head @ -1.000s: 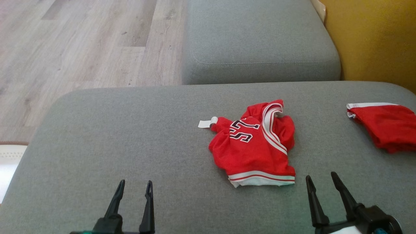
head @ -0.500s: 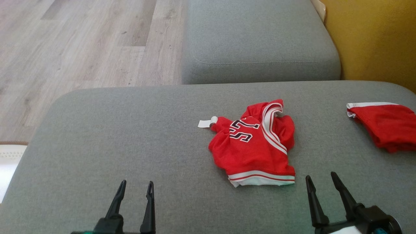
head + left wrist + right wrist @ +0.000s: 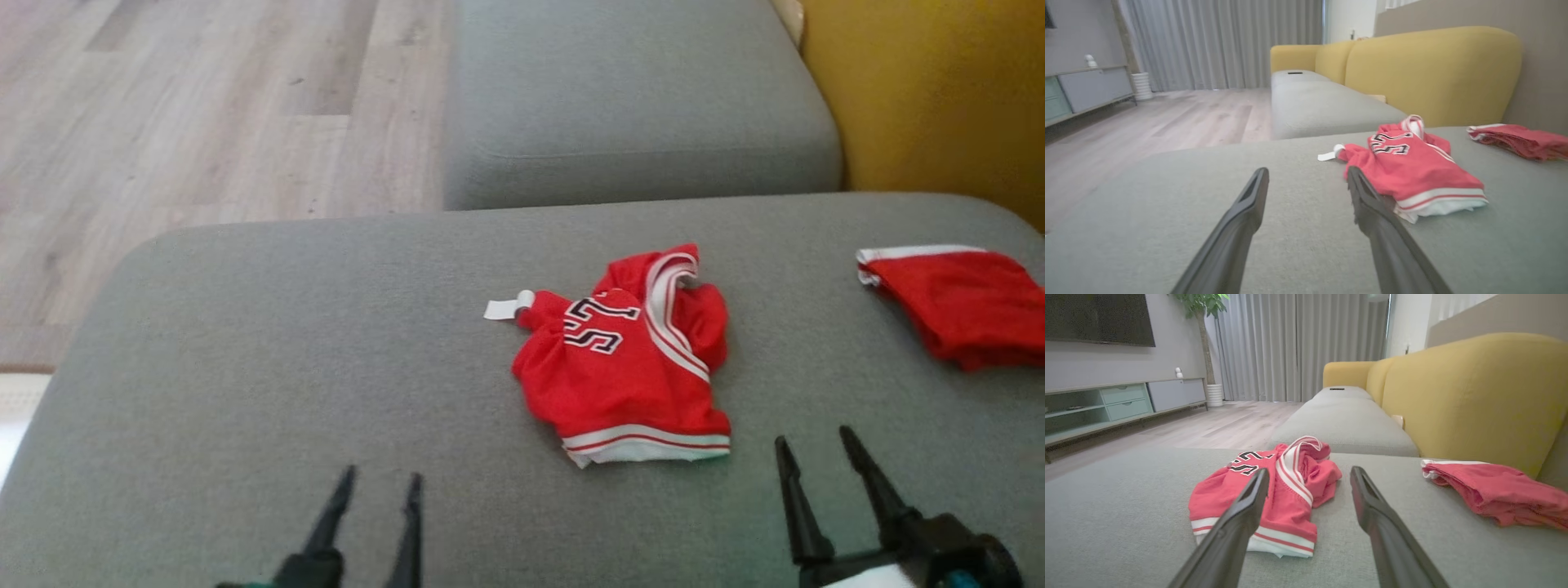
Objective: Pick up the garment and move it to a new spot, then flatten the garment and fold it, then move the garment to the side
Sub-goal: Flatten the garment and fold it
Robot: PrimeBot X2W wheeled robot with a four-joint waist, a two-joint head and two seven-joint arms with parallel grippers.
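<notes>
Head view: the crumpled red mesh jersey (image 3: 629,367) is located on the grey fabric cushion (image 3: 245,367), ahead and right of the left gripper (image 3: 384,475), just ahead-left of the right gripper (image 3: 813,435). Both are spread wide, empty. A raised fold should be pinched, not flat cloth.

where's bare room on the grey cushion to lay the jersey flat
Widest bare patch: the left half of the grey cushion, from its edge to the jersey, beyond the left gripper. A narrower strip lies between jersey and second red garment. Crowded near the right gripper.
</notes>
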